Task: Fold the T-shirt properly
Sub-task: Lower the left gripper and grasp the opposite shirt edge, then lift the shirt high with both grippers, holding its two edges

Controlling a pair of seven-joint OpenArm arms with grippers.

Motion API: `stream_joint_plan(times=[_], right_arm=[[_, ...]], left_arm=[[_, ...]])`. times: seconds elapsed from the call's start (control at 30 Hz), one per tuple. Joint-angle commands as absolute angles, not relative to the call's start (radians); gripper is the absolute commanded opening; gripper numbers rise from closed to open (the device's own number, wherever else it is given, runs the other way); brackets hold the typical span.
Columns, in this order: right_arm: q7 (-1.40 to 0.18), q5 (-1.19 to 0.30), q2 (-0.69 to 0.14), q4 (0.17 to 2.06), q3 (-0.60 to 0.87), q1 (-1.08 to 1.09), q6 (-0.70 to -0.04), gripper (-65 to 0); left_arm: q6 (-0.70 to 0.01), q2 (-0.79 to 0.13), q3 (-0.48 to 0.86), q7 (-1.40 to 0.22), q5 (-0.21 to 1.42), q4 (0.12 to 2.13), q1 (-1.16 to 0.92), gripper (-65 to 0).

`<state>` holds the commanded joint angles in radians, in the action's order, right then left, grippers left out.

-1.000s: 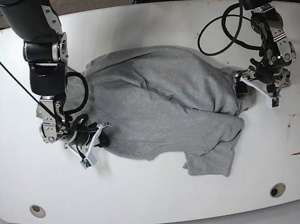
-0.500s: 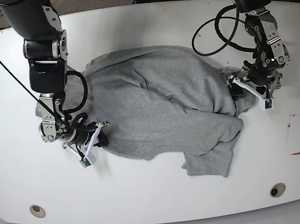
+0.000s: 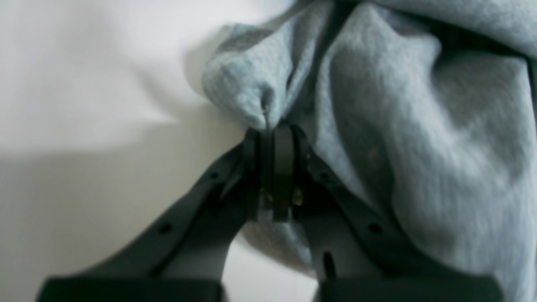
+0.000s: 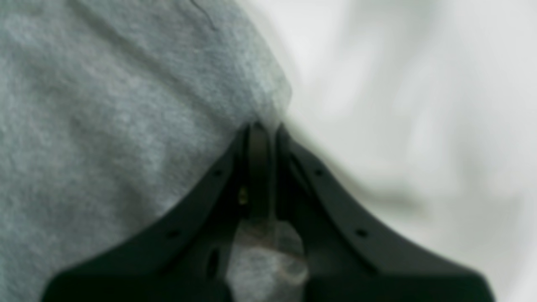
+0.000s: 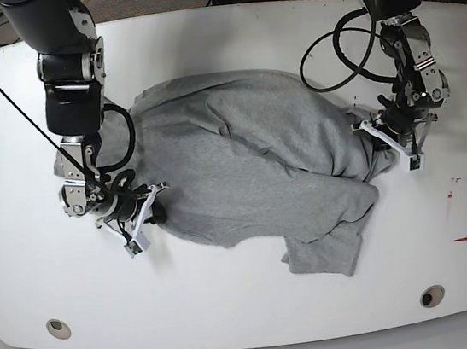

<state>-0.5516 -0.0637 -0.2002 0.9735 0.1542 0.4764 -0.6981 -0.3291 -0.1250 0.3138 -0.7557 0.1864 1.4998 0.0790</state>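
Base view is showing the T-shirt (image 5: 249, 164) lying crumpled and bunched mid-table (image 5: 215, 31), no lettering visible. I am holding the left gripper (image 5: 381, 134) pinched closed on a fabric ridge at the shirt's side nearest the table's right edge. I am keeping the right gripper (image 5: 143, 216) closed on the opposite hem. Folding is barely beginning: spreading flat and every fold are remaining, I judge.
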Motion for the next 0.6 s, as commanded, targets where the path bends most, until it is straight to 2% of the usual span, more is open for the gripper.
stream_joint_plan(times=[0.33,0.53,0.6], right_arm=[[-0.707,-0.056,-0.202,1.26,0.157,0.426,-0.694,-65.0],[-0.769,-0.054,-0.209,1.366,0.157,0.437,-0.693,-65.0],[-0.783,-0.054,-0.217,1.379,0.157,0.453,-0.693,-65.0]], left_arm=[[-0.329,-0.128,0.341,-0.9,0.186,1.715,0.062,-62.2],[-0.427,-0.125,0.426,-1.023,0.186,1.816,0.097,-62.2],[-0.438,-0.125,0.45,-1.061,0.186,1.837,0.117,-62.2]])
